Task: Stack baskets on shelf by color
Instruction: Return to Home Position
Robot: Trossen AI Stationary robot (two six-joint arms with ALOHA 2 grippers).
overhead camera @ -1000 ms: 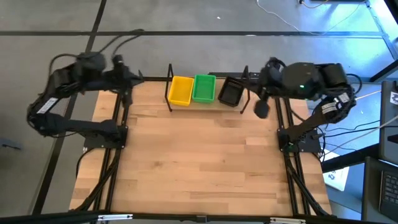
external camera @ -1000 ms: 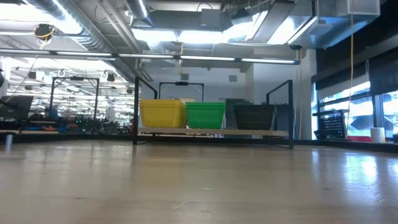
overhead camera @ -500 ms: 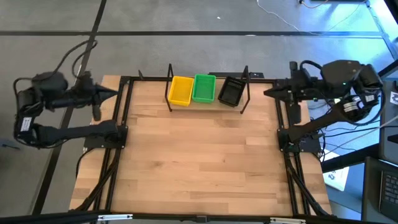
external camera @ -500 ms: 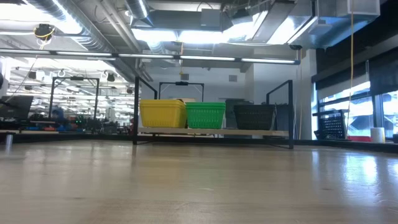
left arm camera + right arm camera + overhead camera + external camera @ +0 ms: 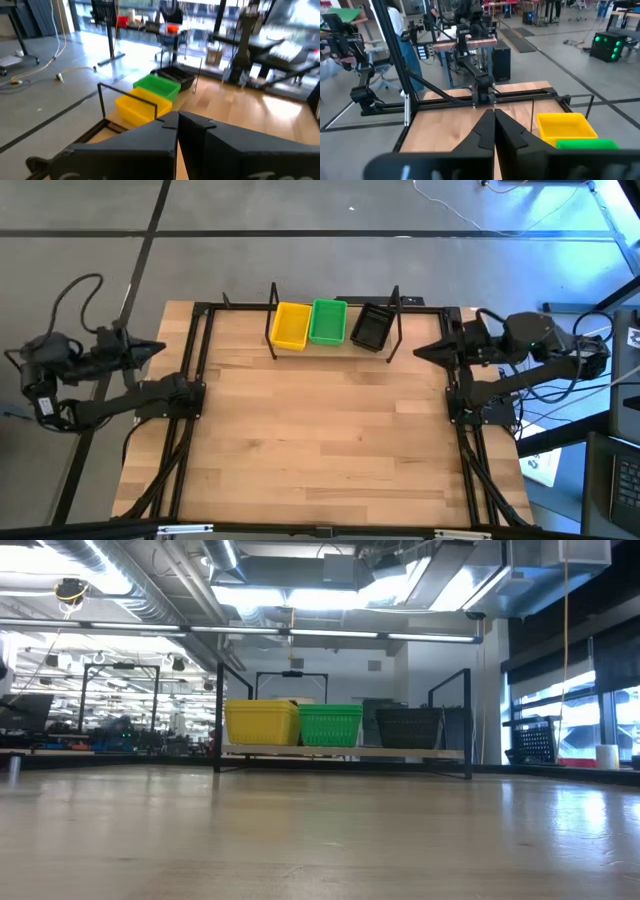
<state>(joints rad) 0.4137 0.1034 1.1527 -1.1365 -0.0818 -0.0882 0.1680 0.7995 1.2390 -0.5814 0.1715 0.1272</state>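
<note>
Left gripper point(image 5: 155, 347) is held well to the left of the shelf point(image 5: 340, 752) and nearer its front side. The fingers are pressed together with nothing between them, and the tip is aimed towards the shelf. On the shelf three piles are seen side by side. The yellow baskets point(image 5: 291, 326) are at the left end and the green baskets point(image 5: 328, 321) are in the middle, close against them. The black baskets point(image 5: 371, 327) are at the right end, set slightly apart from the green. Right gripper point(image 5: 420, 350) is held just right of the shelf, likewise closed on nothing and aimed leftwards.

The sorting is judged to be done: each colour is gathered in its own pile, and no basket is seen off the shelf. How many lie in each pile cannot be counted. Only the parking of both arms is judged to be left.

All piles are set open side up. The yellow and green piles are laid with their long axes running from the shelf's front to its back, square to the shelf's own length. The black pile is turned a little, its back end swung towards the shelf's right end.
</note>
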